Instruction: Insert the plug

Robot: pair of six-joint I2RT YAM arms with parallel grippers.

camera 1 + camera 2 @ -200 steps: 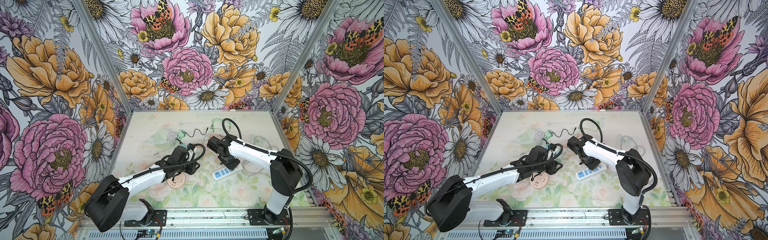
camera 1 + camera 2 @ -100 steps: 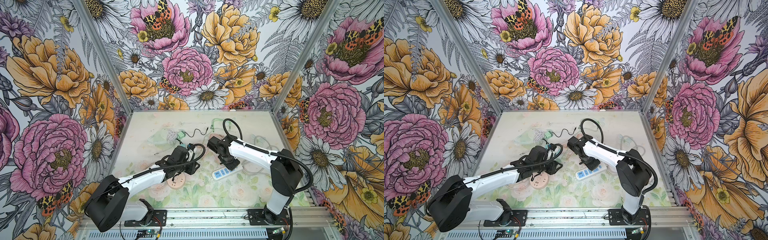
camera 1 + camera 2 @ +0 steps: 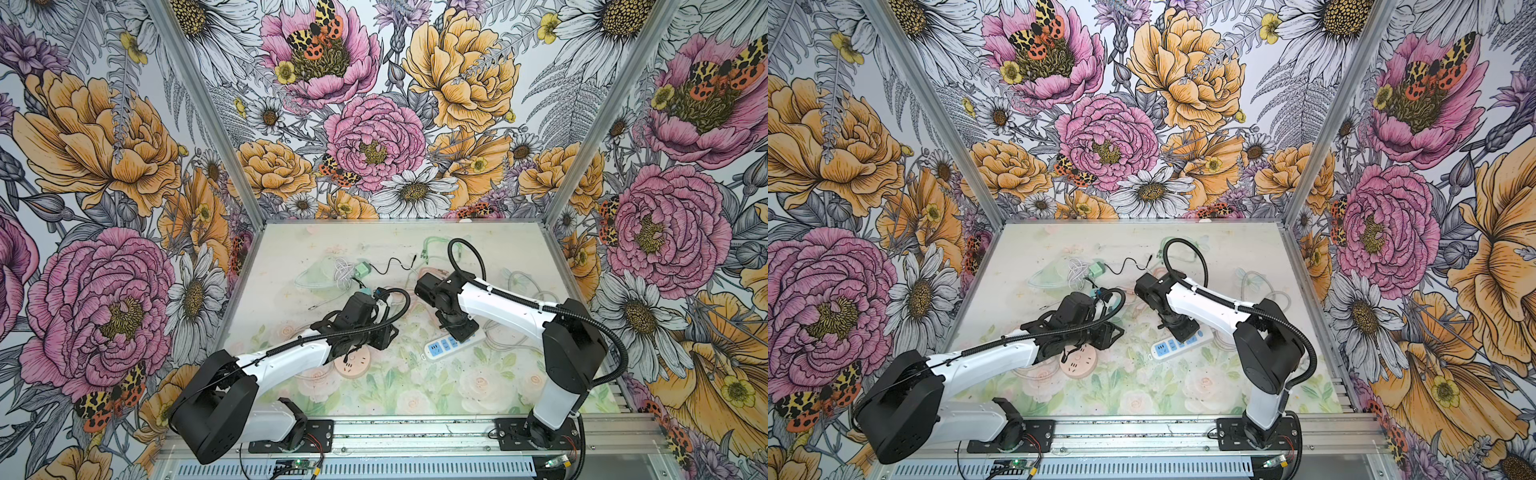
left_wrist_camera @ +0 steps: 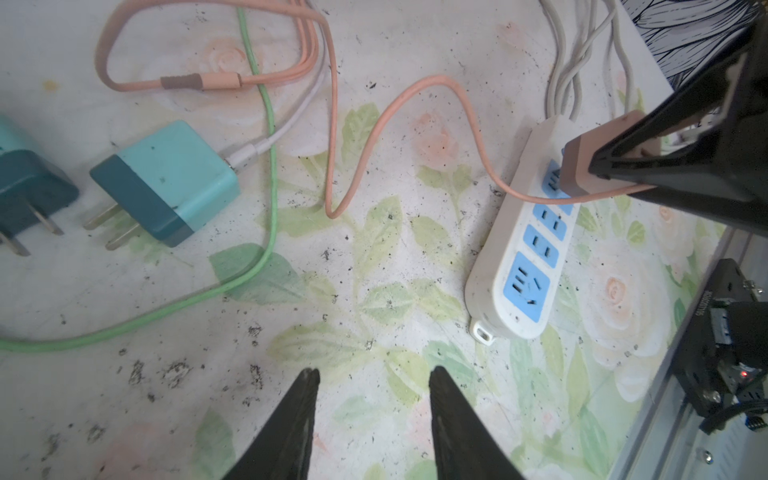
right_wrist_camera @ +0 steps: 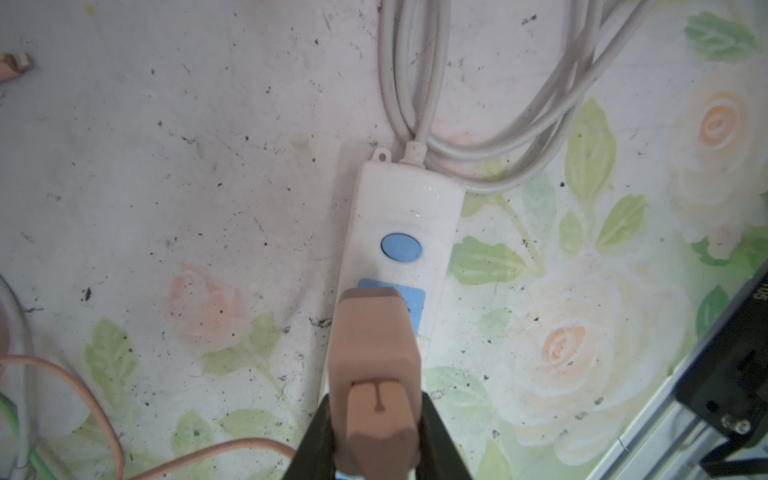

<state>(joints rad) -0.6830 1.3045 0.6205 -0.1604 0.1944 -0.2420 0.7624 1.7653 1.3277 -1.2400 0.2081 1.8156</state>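
Lower centre, right gripper point(image 5: 376, 436) clamps the salmon-pink boxy plastic plug point(image 5: 374, 340) over the white plastic power strip point(image 5: 409, 199); misaligned prongs could shove it sideways. Left gripper point(image 4: 373, 374) sits half-open, empty.

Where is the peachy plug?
In the right wrist view, the peach rectangular plastic plug is pinched in the right claw, over the blue socket beside the blue button on the white plastic power strip.

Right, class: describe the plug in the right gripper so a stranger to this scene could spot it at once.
Find the white power strip with blue sockets on the flowered table. Over its round-button end, the right gripper clamps a blocky plug. Unlike the teal chargers lying loose nearby, it is salmon-pink with a matching cord.
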